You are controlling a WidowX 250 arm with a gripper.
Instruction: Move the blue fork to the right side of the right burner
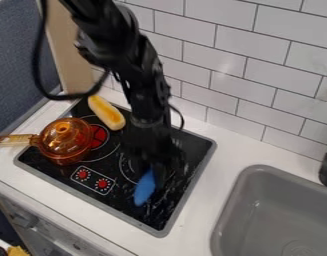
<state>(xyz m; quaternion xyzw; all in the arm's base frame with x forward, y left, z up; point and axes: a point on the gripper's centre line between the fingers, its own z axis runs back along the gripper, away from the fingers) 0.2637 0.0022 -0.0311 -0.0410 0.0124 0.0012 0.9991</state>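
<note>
Fork (145,189), blue, shows just below the middle of the frame, over the right part of the stove (164,232) and beside the visible ring of the right burner (123,170). Its upper end meets the dark pincer (155,172), and its lower end points toward the bottom of the frame. Whether the pincer grips it or only touches it, I cannot tell, nor whether the pincer is open or closed; black on black hides that. The arm (140,82) comes in from the upper left and hangs down over the stove, with a black cable (37,65) looped at its left.

In the left part of the frame, an orange see-through pot (67,145) with a lid sits on the stove, its handle pointing to the left edge. Beside it is the left burner (99,136), red at its centre. A yellow bun (106,113) lies slanted above the pot, near the stove's back edge. 2 red knobs (103,184) sit in an outlined panel below the burners. The stove is set in a white desk (212,165), a grey sink (259,172) fills the lower right, and white tiles (249,47) line the wall behind.
</note>
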